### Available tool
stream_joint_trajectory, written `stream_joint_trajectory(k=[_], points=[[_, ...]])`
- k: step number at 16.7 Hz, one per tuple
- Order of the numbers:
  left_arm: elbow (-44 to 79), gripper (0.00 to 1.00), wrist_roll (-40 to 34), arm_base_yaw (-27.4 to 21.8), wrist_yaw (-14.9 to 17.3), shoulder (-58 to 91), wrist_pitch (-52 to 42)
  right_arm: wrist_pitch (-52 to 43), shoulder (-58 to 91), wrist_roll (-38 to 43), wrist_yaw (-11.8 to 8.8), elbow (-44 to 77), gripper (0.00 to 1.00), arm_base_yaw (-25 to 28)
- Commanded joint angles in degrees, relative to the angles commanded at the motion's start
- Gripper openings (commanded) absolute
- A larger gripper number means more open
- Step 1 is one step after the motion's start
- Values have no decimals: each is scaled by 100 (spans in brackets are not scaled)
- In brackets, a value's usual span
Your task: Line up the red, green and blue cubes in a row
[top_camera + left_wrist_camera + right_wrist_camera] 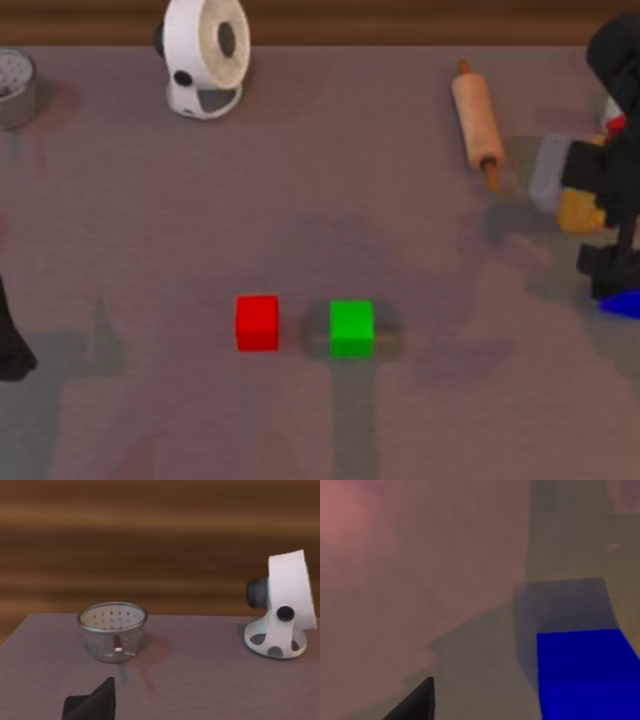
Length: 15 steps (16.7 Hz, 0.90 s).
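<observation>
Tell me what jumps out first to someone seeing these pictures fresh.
The red cube and green cube sit side by side at the table's middle. The blue cube is at the right edge, under the right end effector. A white fan stands at the back.

Open tabletop (330, 200) lies between my arms across the middle. Obstacles: red cube (257, 322) and green cube (351, 328) near centre, a narrow gap between them; fan (205, 55) and strainer (15, 88) far left; rolling pin (477, 118) far right, near my right arm.
</observation>
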Motion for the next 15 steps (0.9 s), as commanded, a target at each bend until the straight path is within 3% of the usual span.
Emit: stream_joint_trajectory(k=[5,11,15], points=[[0,100,0,0,0,0,0,272,-404,-1122,-25,-426,100,-508],[0,100,0,0,0,0,0,292,-393,-1155,-24,-439,100,-505],[0,100,0,0,0,0,0,905,-123,-1143,-24,-769,100,-515]])
